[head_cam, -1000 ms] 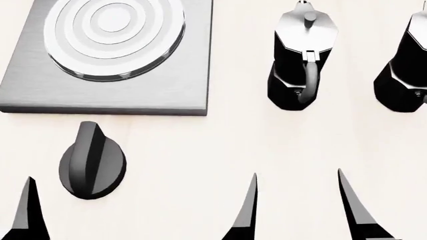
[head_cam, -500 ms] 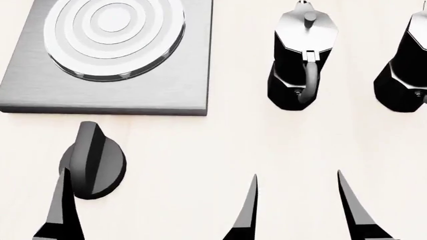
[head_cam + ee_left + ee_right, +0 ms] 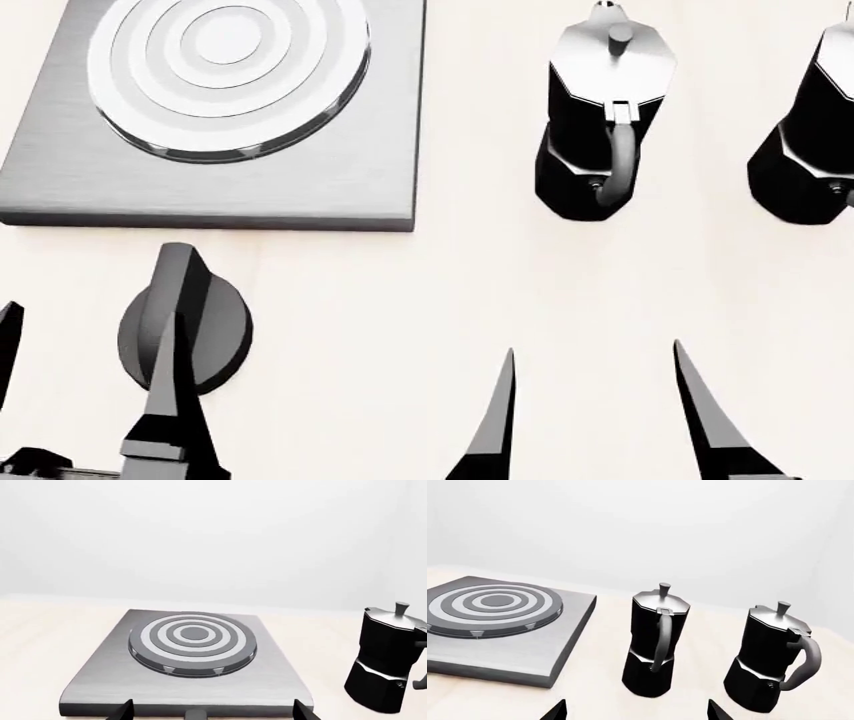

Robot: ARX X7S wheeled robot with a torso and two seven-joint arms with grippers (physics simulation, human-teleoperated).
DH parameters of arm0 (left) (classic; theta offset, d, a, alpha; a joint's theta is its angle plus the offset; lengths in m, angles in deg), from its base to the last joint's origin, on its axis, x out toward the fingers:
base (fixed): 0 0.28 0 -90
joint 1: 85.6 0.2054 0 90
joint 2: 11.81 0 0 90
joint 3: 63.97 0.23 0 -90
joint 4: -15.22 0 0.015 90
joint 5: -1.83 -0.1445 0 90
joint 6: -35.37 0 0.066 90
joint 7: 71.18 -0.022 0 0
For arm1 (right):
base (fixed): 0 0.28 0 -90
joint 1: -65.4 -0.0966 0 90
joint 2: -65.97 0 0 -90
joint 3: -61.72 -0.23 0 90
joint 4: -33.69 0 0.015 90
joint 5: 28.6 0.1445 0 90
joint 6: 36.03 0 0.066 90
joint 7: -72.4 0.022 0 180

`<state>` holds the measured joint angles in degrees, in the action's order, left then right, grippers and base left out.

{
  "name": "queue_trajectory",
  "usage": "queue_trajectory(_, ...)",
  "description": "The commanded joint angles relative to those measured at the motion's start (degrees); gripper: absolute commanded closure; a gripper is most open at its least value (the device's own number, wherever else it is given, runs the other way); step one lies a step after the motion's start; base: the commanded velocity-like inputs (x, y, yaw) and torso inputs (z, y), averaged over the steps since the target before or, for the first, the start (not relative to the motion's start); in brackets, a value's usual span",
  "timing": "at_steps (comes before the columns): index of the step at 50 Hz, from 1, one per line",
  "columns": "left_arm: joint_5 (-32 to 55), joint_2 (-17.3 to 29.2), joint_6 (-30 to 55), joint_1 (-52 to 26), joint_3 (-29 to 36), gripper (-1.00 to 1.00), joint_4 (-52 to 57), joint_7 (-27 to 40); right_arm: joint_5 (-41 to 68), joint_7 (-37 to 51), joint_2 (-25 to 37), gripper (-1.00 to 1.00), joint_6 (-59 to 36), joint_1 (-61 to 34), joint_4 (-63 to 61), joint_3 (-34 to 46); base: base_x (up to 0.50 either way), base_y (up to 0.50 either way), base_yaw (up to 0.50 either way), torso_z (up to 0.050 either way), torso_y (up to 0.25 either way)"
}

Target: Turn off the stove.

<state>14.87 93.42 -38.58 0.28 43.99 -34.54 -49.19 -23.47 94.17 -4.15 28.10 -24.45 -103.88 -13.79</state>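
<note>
The stove point(image 3: 360, 150) is a flat grey metal slab with a ringed round burner point(image 3: 227, 60) at the far left; it also shows in the left wrist view point(image 3: 100, 680) and the right wrist view point(image 3: 540, 645). Its black ridged knob point(image 3: 200, 310) lies on the table just in front of the slab. My left gripper point(image 3: 87, 375) is open on the near side of the knob, and one finger point(image 3: 167, 400) overlaps the knob in the head view. In the left wrist view the knob's ridge top point(image 3: 195, 715) shows between the fingertips of the left gripper point(image 3: 212, 711). My right gripper point(image 3: 601, 415) is open and empty, and shows in its wrist view point(image 3: 637, 711).
Two black moka pots with silver lids stand right of the stove, one point(image 3: 601, 120) point(image 3: 654, 645) point(image 3: 387, 665) at the middle and one point(image 3: 814, 130) point(image 3: 770, 660) at the far right. The table point(image 3: 441, 290) is pale wood.
My left gripper has moved right toward the knob; one finger now overlaps the knob and its second finger has come into view at the left edge. The right gripper has not moved.
</note>
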Motion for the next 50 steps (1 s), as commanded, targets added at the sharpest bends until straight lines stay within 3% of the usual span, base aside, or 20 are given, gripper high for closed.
queue_trajectory(1, -1.12, -0.96, -1.11, -1.77, 1.28, -1.0, -3.32, 0.59, 0.36, 0.09, 0.15, -1.0, 0.08, 0.06, 0.07, -0.12, 0.0, 0.0, 0.0, 0.0, 0.0)
queue_trajectory(50, -5.39, -4.25, -8.78, -9.32, 3.71, -1.0, -23.11, 2.9, 1.18, 0.7, 0.77, -1.0, 0.22, -0.38, 0.81, 0.57, 0.0, 0.0, 0.0, 0.0, 0.0)
